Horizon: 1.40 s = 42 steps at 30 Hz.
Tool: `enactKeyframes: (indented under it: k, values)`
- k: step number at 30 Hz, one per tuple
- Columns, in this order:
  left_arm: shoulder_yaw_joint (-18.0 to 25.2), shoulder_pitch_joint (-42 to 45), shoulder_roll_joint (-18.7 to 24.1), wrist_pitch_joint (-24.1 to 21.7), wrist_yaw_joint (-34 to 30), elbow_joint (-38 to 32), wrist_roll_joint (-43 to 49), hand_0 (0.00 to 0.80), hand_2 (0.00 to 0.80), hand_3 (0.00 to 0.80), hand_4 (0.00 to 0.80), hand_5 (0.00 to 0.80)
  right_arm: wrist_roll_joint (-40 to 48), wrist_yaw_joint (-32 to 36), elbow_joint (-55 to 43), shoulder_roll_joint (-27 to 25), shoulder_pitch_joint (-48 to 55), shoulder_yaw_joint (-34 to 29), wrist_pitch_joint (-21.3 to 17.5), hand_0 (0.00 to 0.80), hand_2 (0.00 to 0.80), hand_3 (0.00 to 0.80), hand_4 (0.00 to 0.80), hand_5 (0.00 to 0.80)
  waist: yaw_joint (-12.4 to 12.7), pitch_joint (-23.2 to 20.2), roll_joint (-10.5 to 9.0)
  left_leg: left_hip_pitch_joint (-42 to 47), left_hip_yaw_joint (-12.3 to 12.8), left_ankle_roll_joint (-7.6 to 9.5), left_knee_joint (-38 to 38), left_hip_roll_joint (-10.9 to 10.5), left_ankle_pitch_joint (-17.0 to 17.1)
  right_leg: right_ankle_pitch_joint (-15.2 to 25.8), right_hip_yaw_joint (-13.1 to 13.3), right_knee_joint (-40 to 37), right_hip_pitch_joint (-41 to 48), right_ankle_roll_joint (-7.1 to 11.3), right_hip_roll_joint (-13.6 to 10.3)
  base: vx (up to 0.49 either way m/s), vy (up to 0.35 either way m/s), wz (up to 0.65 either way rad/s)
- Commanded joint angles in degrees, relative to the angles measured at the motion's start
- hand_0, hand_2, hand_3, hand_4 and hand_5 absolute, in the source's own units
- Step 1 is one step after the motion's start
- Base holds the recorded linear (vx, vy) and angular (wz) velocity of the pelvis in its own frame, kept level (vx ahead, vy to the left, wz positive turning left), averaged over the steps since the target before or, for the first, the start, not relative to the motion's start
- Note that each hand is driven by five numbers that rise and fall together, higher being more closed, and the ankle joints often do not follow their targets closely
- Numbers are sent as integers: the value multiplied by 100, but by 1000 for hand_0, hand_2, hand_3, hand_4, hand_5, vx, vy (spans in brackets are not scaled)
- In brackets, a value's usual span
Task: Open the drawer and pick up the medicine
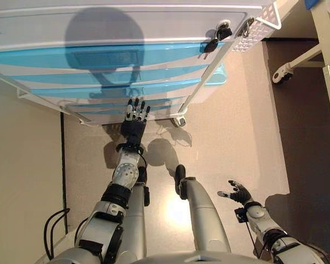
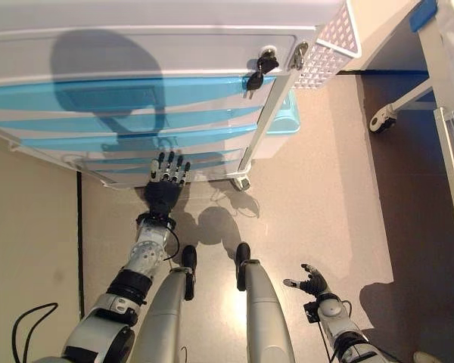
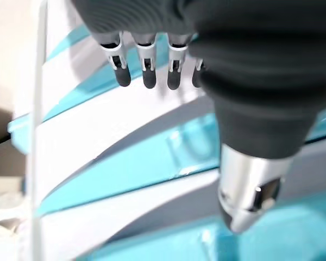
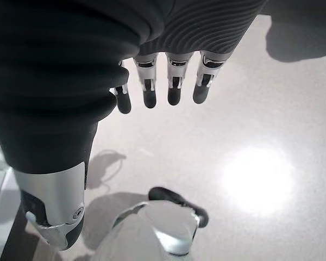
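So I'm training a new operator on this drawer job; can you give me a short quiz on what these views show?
1. True or false: the left hand has its fingers curled round a drawer handle.
2. Where is the right hand? A) on the cart's top B) low by the robot's side, over the floor C) inside a drawer
3. Fill in: the keys hang at the cart's top ___ corner, as the head views show it.

Key: 1 false, its fingers are straight, reaching toward the lower blue drawers, all shut. 2 B, open and empty. 3 right.
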Motion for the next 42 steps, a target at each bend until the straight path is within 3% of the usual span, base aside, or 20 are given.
enactKeyframes:
  k: [1,10,16,23,42]
  values:
    - [-109,91,-28,49,-459,-401,19,0,0,0,0,0,80,103,-25,-338,402,185,-182,0,0,0,0,0,-7,-296,288,-97,41,145,170,-165,-322,530,89,-372,-207,241,-4,-20,-10,3]
    - [-374,82,245,99,-890,-825,278,0,0,0,0,0,96,349,-169,-448,448,242,-259,0,0,0,0,0,-15,-352,222,-496,10,152,625,-111,-418,457,65,-20,-569,191,25,-28,-7,1]
    - [-200,-170,274,-245,-625,-824,300,0,0,0,0,0,88,415,-76,-454,421,295,-266,0,0,0,0,0,-34,-419,134,-682,-28,162,758,-62,-456,451,27,72,-724,186,69,-5,-2,-1]
    - [297,-370,228,-793,35,-769,240,0,0,0,0,0,81,335,80,-423,342,311,-268,0,0,0,0,0,-4,-468,94,-677,-132,117,504,-16,-339,518,-78,-125,-708,184,98,-4,-20,-1]
    - [681,-487,273,-916,393,-439,49,0,0,0,0,0,177,121,107,-306,163,312,-271,0,0,0,0,0,67,-254,6,-339,-285,14,-256,-26,32,748,-251,-745,-298,236,79,2,-19,4]
